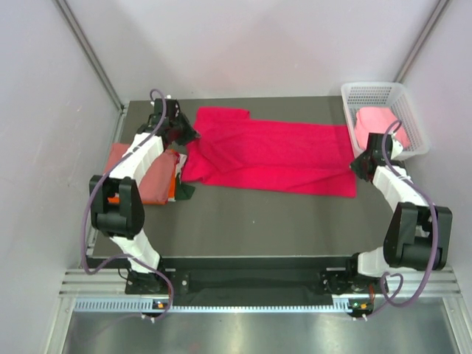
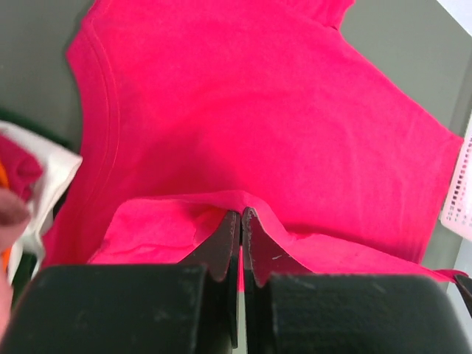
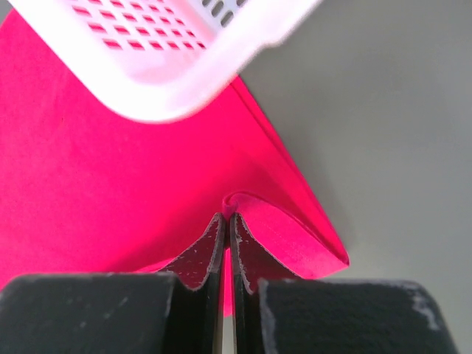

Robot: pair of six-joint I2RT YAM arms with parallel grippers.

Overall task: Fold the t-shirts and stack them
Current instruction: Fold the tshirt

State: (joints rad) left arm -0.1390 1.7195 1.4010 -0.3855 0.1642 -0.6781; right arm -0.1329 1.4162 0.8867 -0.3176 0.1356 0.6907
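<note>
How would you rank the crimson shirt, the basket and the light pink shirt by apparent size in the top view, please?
1. Crimson shirt
2. Basket
3. Light pink shirt, lying inside the basket

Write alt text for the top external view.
The crimson-pink t-shirt lies spread across the table, the left gripper shut on its left edge and the right gripper on its right corner. A folded salmon t-shirt sits at the table's left; a light pink t-shirt lies in the white basket, back right.
</note>
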